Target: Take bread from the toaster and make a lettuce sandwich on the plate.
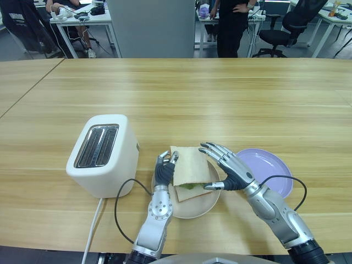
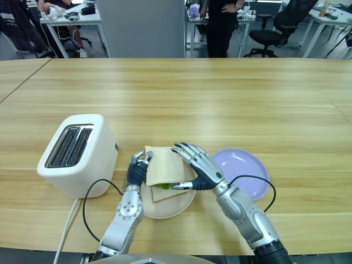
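Okay, top slice (image 1: 190, 165) sits lower centre, over the lettuce (image 1: 188, 187) on the cream plate (image 1: 201, 209). Left hand (image 1: 164, 171) is curled on its left edge. Right hand (image 1: 231, 168) pinches the right edge, fingers spread on top. Probably soft, light and crumbly, so grip the edges gently.

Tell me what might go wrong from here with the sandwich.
1. The top slice is tilted above the lettuce, pinched by the right hand with the left hand at its other edge. An uneven release could land it askew or drag lettuce off the cream plate.
2. A black cable by the right arm loops over the purple plate. Pulling the arm back might shift that plate.
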